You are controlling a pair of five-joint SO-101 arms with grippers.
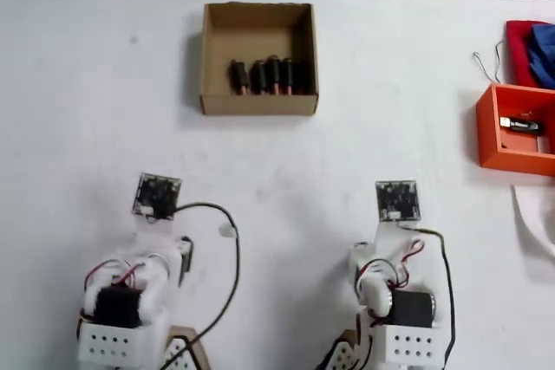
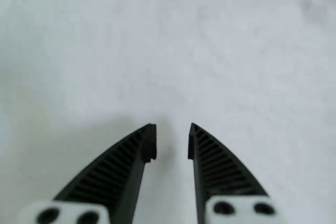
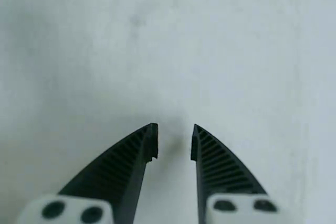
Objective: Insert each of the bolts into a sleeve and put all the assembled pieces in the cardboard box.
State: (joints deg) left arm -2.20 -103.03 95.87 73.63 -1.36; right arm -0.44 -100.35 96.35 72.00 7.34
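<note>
High view, box: the cardboard box (image 1: 210,58) sits at the far middle of the table (image 1: 347,145), well apart from both arms
High view, pieces: the assembled pieces (image 1: 264,77) lie side by side in a row against the box's near wall. I count about four, though the dark bodies run together and I cannot be sure
High view, arms: one arm (image 1: 130,296) and the other arm (image 1: 395,301) are folded at the near edge. I cannot match either to a side from here
High view, clutter: an orange bin (image 1: 507,158) stands at the table's edge, away from the work
Left wrist view, tool: the left gripper (image 2: 172,142) hangs over bare table, jaws a little apart with nothing between them
Right wrist view, tool: the right gripper (image 3: 174,142) looks the same, a narrow gap between the tips and nothing pinched
Step in hand, my reading: every piece I can find is in the box, so I judge the job done or at its final check
Doing it well: I would check the count against the bolts supplied and look for a bolt sitting proud of its sleeve. I would also keep both arms tucked low, so that neither nudges the box
</note>
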